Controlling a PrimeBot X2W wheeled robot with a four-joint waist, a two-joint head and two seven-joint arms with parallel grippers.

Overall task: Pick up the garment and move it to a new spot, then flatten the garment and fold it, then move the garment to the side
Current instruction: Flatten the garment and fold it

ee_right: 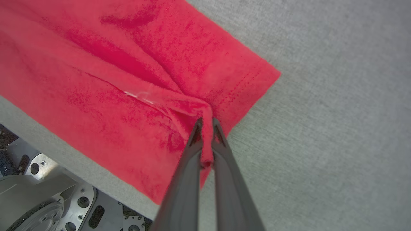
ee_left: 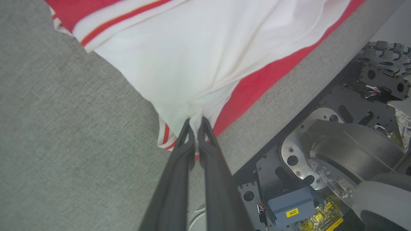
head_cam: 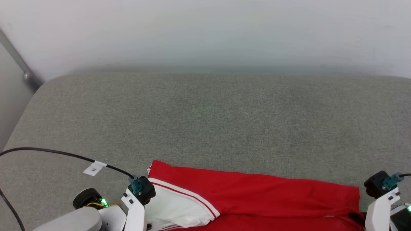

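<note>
- The left gripper [ee_left: 196, 125] pinches the garment [head_cam: 257, 192] by its white sleeve; the right gripper [ee_right: 205, 125] pinches its red hem corner.
- Its long axis runs along the worktop's [head_cam: 205, 112] near edge, between them.

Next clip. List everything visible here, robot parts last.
garment: one, red with white striped sleeve, near edge of the surface.
surface: one, grey-green fabric, across the head view.
wall: one, pale, behind the surface.
rail: one, grey, slanting at upper left.
cable: one, black with white tag, running to the left wrist.
base: one, dark metal with wheels, below the surface's near edge.
left gripper: one, dark, shut on the white sleeve.
right gripper: one, dark, shut on the red hem.
</note>
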